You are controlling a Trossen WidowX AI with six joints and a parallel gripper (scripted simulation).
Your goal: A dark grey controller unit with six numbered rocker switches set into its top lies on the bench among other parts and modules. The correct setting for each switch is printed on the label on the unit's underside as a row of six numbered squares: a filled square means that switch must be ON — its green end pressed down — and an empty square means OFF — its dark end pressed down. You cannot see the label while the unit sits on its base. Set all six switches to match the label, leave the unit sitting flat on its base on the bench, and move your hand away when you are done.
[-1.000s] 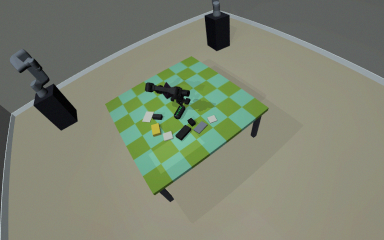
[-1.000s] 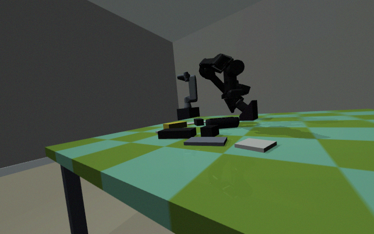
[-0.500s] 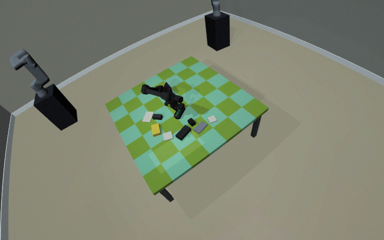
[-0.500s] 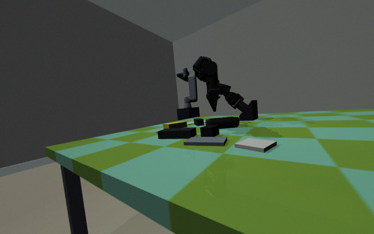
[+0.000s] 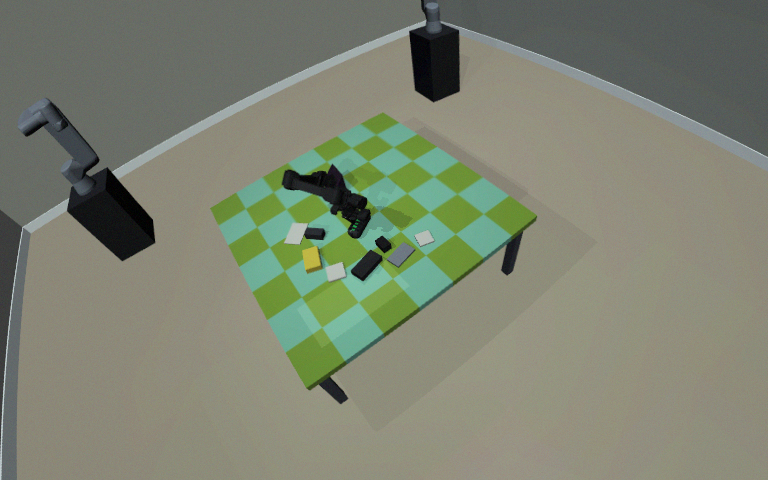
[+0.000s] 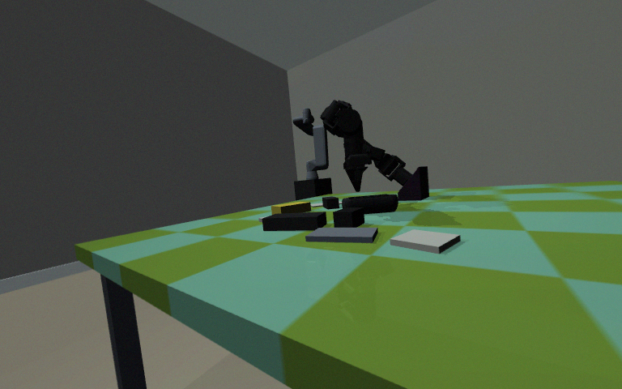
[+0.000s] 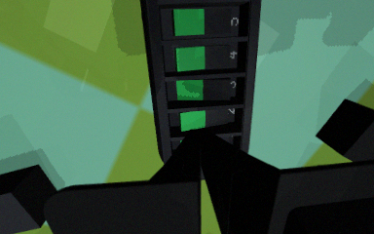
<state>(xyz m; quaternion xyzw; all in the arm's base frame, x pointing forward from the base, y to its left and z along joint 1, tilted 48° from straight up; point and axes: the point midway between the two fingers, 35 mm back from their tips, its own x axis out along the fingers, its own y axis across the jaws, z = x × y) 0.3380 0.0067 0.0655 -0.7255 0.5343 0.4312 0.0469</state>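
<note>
The jaws (image 5: 360,216) (image 6: 357,187) are closed with nothing between them, pointing down just over the controller unit (image 5: 355,231) (image 6: 370,203) (image 7: 219,58); whether the tips touch a switch, I cannot tell. The unit lies flat, switches up, on the checkered surface (image 5: 396,305) (image 6: 412,311) (image 7: 117,97). In the wrist view, the switches' green ends line up on the left and the numbers sit on the right; the tips cover part of the row's near end. The label is hidden underneath.

Near the unit are a dark cube-like block (image 5: 382,243) (image 6: 348,217) and, on its other side, a small dark block (image 5: 314,233) (image 6: 330,203) beside a white sheet-like piece (image 5: 296,233). Farther out lie a long black block (image 5: 367,264) (image 6: 294,221), a blue-grey plate (image 5: 400,254) (image 6: 341,234), a yellow block (image 5: 311,259) (image 6: 291,207) and two pale tiles.
</note>
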